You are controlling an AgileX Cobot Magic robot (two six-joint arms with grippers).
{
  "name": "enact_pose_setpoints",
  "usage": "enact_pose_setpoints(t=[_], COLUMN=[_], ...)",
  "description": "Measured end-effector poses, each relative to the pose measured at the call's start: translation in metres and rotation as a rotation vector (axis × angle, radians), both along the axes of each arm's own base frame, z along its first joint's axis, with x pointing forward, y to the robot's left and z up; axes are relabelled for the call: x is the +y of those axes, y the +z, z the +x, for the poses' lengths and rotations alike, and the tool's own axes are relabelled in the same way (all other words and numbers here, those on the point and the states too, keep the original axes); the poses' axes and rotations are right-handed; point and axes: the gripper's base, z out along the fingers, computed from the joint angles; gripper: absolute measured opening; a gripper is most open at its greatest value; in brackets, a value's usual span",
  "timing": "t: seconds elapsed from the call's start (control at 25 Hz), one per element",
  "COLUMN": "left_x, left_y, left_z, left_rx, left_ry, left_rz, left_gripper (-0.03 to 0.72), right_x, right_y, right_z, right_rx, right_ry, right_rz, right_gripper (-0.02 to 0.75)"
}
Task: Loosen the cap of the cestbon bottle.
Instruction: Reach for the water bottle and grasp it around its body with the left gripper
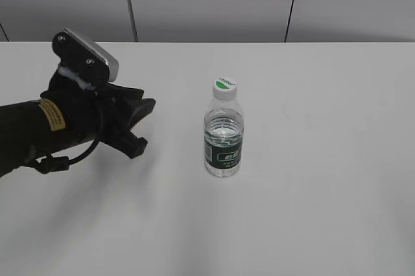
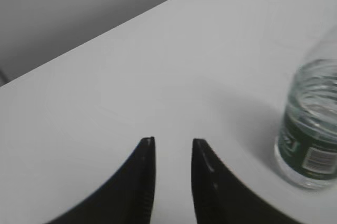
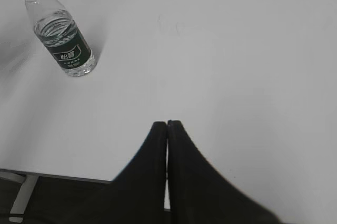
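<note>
Right of the left gripper [image 2: 172, 145], well apart from it, the bottle [image 1: 224, 135] stands upright on the white table [image 1: 324, 159], cap [image 1: 224, 87] seated on top. Left gripper hovers above the table, fingers parted by a narrow gap, holding nothing. Right gripper [image 3: 167, 125] is clenched, empty, fingertips touching; bottle sits far ahead and to its left.

Cestbon bottle [image 1: 224, 135] upright on table (white cap [image 1: 225, 87] on)
</note>
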Motion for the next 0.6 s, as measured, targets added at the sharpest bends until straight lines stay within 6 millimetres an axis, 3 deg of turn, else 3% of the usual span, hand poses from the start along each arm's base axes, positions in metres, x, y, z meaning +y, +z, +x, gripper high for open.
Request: enact_pose_setpoints(t=[0.16,0.36,0.6], left_x=[-0.009,-0.013,-0.023], left_y=[-0.004,-0.025,-0.039], left_z=[-0.012,-0.024,-0.022], left_rx=[0.020,0.067,0.059], left_ry=[-0.161,-0.260,-0.298], left_rz=[-0.011,-0.025,-0.216], left_gripper=[0.298,0.392,0.538], right_x=[0.000,0.000,0.000], right_y=[0.000,0.000,0.000], right_z=[0.000,0.000,0.000], right_rx=[0.000,0.000,0.000], right_ry=[0.000,0.000,0.000], right_rz=[0.000,0.000,0.000], right_gripper=[0.003,0.003,0.003])
